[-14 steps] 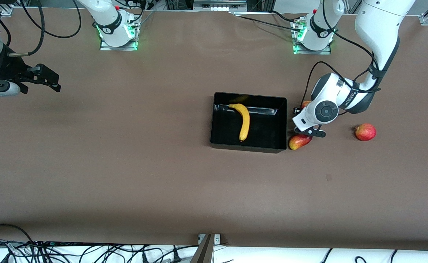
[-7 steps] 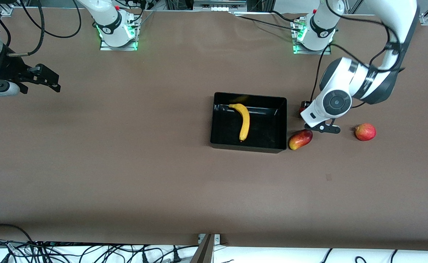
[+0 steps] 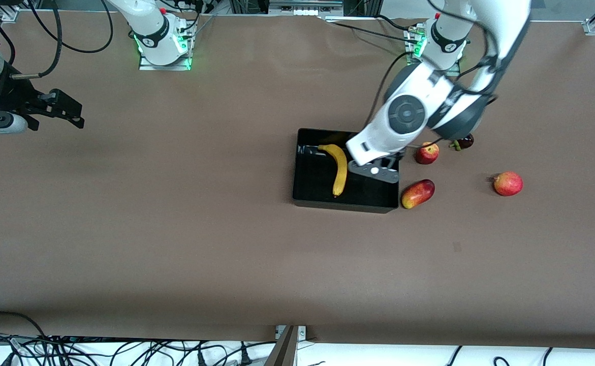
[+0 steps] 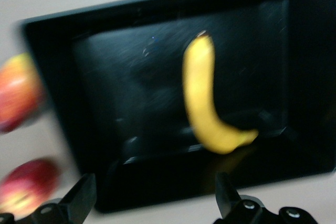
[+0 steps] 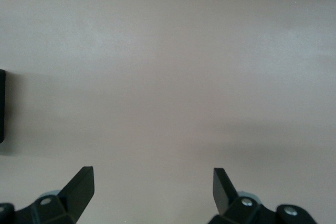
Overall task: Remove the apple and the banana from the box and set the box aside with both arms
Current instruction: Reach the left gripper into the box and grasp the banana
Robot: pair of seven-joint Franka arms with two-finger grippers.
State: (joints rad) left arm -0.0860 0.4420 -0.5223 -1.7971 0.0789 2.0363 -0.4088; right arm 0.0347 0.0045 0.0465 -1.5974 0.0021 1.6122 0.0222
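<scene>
While the job stood partly done, the scene across the front view read:
Right gripper [image 3: 58, 109]: waited over bare table at the right arm's end, fingers spread wide, holding nothing.
Banana [image 3: 339, 168]: lay in the box, not yet taken out.
Box [image 3: 307, 199]: sat mid-table, not yet moved aside.
Left gripper [image 3: 378, 170]: hung over the box beside the banana, fingers wide apart, empty.
Apple [image 3: 427, 153]: already out, on the table just beside the box.

You see a brown table [image 3: 175, 244] filling the view, with tangled black cables [image 3: 99, 351] on a white surface just below its near edge.
</scene>
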